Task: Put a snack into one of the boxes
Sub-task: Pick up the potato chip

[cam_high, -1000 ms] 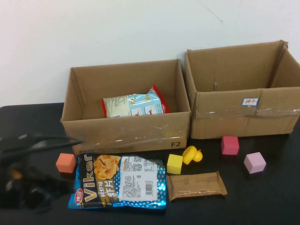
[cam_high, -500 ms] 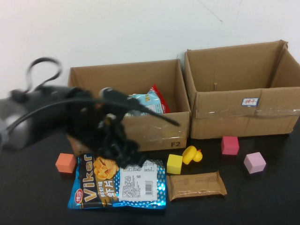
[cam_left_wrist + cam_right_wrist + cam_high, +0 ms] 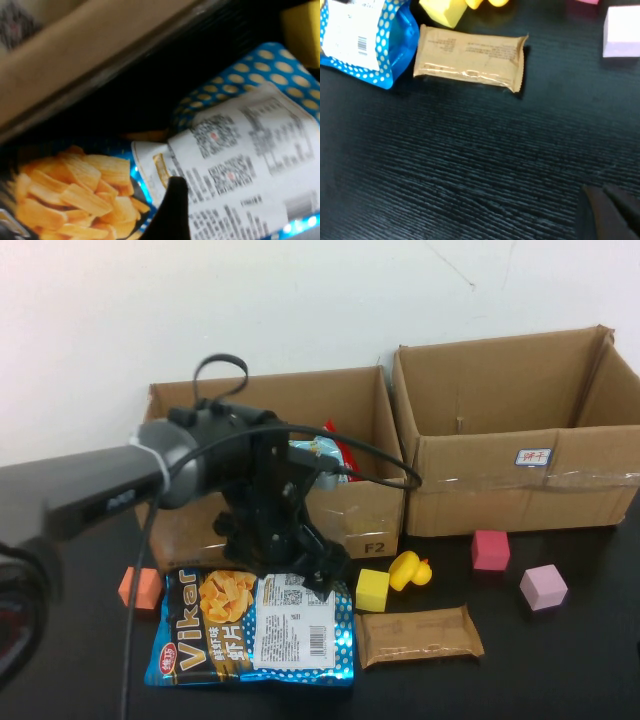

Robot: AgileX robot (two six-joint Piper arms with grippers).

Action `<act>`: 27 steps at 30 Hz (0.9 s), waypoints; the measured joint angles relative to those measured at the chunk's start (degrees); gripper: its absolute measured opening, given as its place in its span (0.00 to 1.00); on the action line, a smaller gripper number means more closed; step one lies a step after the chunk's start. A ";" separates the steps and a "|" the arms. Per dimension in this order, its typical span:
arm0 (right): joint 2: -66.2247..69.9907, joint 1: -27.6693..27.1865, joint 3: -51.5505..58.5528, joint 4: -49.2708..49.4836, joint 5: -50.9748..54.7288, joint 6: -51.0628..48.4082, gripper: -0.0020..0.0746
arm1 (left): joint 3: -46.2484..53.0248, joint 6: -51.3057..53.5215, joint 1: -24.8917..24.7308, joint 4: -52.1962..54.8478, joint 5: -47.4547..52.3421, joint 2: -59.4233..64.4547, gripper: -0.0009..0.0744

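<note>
Gripping the blue chip bag (image 3: 255,630) is the step in hand. The left gripper (image 3: 305,570) hangs with its jaws apart over the bag's far edge, on the side facing the near box (image 3: 270,515), 1 of 2 boxes. Lower straight, pinch the crimped seam, not the puffed middle. The right gripper (image 3: 610,210) rests pressed together, well apart from the bag.

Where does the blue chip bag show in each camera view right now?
High view: blue chip bag front centre, below the left gripper.
Left wrist view: across the lower part and right side.
Right wrist view: one corner only.
Shared landmark: yellow cube, beside the bag in every view.
</note>
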 joint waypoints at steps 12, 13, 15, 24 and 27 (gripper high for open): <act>0.00 0.00 0.00 1.07 0.61 -0.67 0.03 | -1.03 -12.66 0.00 2.23 2.38 7.47 0.75; 0.00 0.00 0.00 1.20 0.61 -0.67 0.03 | -1.02 -12.79 0.00 2.23 2.27 7.75 0.71; 0.00 0.00 0.00 1.60 0.61 -0.67 0.03 | -1.29 -13.43 0.00 2.23 2.27 8.18 0.64; 0.00 0.00 0.00 4.07 0.71 -2.12 0.03 | -1.77 -13.97 -0.12 0.61 3.12 9.26 0.09; 0.00 0.00 0.00 4.48 0.71 -2.45 0.03 | -1.77 -13.51 -0.12 0.35 3.55 8.74 0.04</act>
